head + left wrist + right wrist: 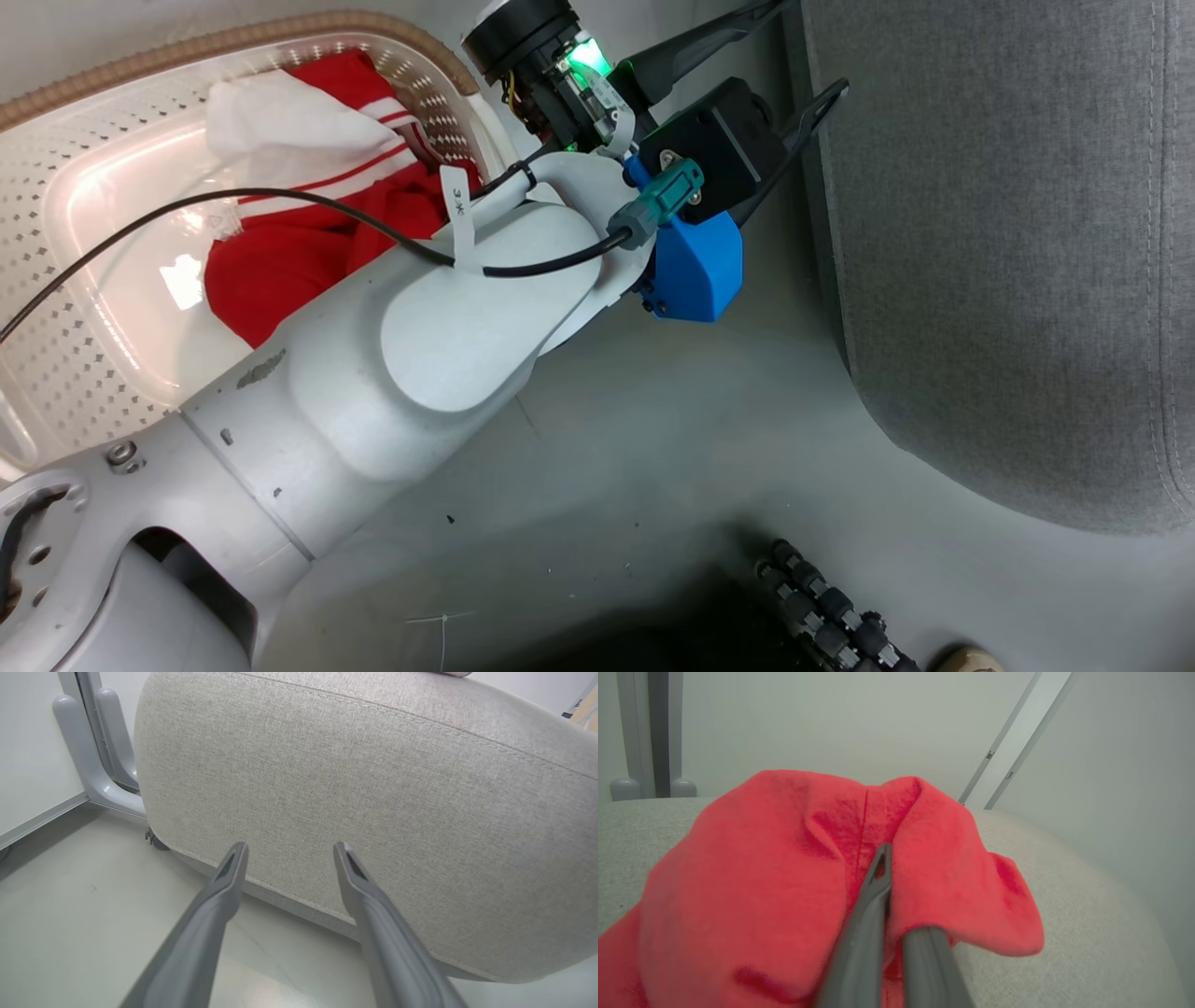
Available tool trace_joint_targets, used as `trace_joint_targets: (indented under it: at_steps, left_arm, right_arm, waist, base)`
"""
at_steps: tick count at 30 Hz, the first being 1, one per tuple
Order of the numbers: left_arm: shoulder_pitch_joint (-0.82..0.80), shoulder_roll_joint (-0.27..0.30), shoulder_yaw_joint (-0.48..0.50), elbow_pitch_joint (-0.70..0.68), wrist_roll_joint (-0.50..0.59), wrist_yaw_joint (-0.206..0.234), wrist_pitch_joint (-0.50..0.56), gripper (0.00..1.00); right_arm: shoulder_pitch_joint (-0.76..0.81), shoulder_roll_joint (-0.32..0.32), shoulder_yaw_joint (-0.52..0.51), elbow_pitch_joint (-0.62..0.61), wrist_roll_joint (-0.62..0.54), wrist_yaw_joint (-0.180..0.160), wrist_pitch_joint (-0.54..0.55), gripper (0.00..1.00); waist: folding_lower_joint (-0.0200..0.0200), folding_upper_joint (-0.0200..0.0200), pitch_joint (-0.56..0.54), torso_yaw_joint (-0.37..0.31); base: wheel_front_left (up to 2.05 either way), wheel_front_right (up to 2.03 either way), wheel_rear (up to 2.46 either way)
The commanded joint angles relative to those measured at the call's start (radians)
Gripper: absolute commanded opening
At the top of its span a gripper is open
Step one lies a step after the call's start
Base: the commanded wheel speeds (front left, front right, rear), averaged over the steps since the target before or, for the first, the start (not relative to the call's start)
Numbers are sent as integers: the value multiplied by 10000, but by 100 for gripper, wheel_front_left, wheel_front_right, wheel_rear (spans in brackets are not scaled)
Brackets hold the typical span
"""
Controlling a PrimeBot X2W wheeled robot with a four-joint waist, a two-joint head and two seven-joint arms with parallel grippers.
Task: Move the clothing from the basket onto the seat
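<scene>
The cream perforated basket (233,37) with its brown woven rim lies at the upper left of the head view, holding red and white striped clothing (280,261). My pale left arm crosses in front of it. My left gripper (810,47) is open and empty, just off the edge of the grey seat (1008,233). In the left wrist view its gripper (289,851) faces the side of the seat (373,788), low above the floor. My right gripper (887,858) is shut on a fold of red clothing (761,882), which drapes over the seat (1087,914).
A black roller wheel stands on the pale floor near the bottom of the head view. A grey metal frame leg (88,765) stands by the wall left of the seat. A slanted wall rail (1008,742) rises behind the seat.
</scene>
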Motion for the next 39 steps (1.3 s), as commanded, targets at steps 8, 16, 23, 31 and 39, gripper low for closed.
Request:
trace_joint_targets:
  at_steps: [8, 16, 23, 31, 39]
  left_arm:
    - [168, -151, 137, 61, -197, 134, -437, 100]
    - [573, -303, 606, 236, -470, 310, -839, 100]
    - [1546, -127, 1841, -277, -501, 667, -902, 100]
    - [3632, 195, 4123, -1396, -76, 970, -905, 100]
    - [5856, 237, 6494, -2189, 571, 940, -900, 100]
  right_arm:
    - [957, 2, -47, -428, -34, -6, -5, 100]
    - [2395, -95, 232, -1518, 315, -6, -5, 100]
    - [3245, 23, 1355, -2756, 505, -6, -5, 100]
    - [4101, 551, 3200, -3798, 189, -6, -5, 100]
    - [4659, 1116, 5005, -3861, 138, -6, -5, 100]
  waist:
    - [-1, 0, -716, 326]
    - [-1, 0, -1826, 800]
    - [-1, 0, -3185, 1393]
    - [-1, 0, -4865, 2313]
    - [-1, 0, -6214, 3109]
  base:
    - [0, 0, 0]
    - [0, 0, 0]
    - [0, 0, 0]
    - [0, 0, 0]
    - [0, 0, 0]
